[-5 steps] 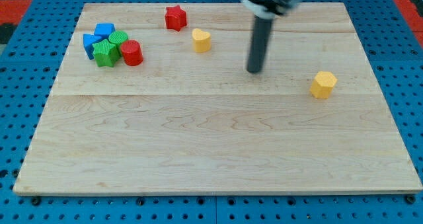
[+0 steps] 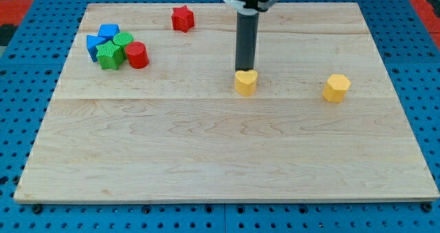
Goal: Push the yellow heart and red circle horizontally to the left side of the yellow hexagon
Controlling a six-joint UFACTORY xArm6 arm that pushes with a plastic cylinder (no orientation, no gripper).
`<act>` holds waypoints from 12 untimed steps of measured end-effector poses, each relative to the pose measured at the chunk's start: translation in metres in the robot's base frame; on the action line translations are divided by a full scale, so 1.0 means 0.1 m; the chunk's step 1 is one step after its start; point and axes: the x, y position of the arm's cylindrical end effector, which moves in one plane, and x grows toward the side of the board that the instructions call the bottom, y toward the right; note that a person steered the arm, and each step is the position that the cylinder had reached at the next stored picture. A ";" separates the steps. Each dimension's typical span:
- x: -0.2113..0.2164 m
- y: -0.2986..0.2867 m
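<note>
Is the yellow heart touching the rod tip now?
Touching, apparently: my tip meets the top edge of the yellow heart, with no visible gap.

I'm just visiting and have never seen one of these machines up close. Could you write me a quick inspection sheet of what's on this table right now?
Surface: wooden board, lying on a blue pegboard.
Job's things: yellow heart near the board's middle; yellow hexagon to the view's right of it, apart; red circle far off at the view's left.
Clutter: red star near the view's top; two blue blocks and two green blocks bunched against the red circle.
Grippers: none fitted; my tip is at the yellow heart's top edge, apparently touching.
Cables: nothing seen.
Surroundings: red strip at the view's top right corner.
</note>
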 end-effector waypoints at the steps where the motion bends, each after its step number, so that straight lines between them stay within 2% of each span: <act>1: 0.01 -0.22; 3: 0.06 0.32; 6: 0.06 0.15; 7: -0.49 -0.04; 8: -1.13 -0.76; 9: -1.05 -1.54; 10: -0.76 -1.81; 12: -0.64 -1.95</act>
